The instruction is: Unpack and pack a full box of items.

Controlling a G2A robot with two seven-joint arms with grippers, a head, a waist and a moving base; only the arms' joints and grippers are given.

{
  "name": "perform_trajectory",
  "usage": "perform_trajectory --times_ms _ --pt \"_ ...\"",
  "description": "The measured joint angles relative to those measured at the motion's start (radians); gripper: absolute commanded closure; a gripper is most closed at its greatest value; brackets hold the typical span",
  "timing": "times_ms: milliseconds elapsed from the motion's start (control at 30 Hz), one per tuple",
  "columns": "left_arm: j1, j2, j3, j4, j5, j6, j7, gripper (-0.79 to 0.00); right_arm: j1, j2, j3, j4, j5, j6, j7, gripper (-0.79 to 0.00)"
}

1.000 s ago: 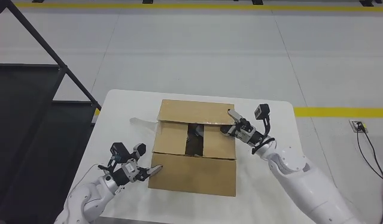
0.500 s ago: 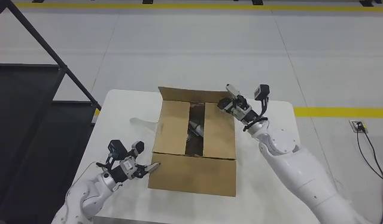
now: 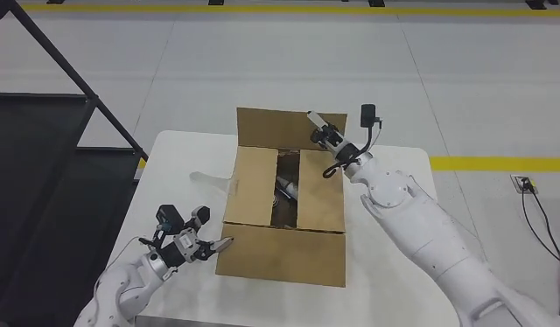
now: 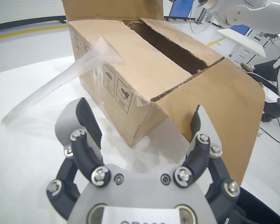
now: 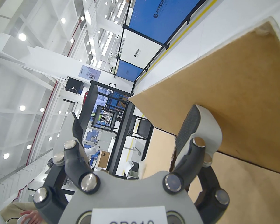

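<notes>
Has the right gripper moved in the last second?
Yes. The right gripper went from the box's right side toward its far edge, lifting the far flap.

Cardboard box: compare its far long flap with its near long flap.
The far brown cardboard flap stands upright; the near brown cardboard flap is folded outward, sloping down. The open right gripper is at the far flap's top edge; the open left gripper is beside the near flap's corner. Both are plain corrugated board of similar width.
</notes>
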State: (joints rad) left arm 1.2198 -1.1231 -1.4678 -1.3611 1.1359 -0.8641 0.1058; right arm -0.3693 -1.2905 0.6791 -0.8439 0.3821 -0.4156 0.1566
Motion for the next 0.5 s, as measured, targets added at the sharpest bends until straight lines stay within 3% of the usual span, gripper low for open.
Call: perform_trajectory --times_ms 300,500 --pt "-0.015 0.000 0.033 -0.001 0.000 0.002 -0.018 -0.785 -0.006 0.000 0.003 -0.006 0.003 0.006 -0.001 -0.785" --pt "-0.026 0.000 0.057 -0.001 0.006 0.004 -0.032 -0.785 -0.025 -0.012 0.024 -0.054 -0.057 0.113 -0.117 -0.785"
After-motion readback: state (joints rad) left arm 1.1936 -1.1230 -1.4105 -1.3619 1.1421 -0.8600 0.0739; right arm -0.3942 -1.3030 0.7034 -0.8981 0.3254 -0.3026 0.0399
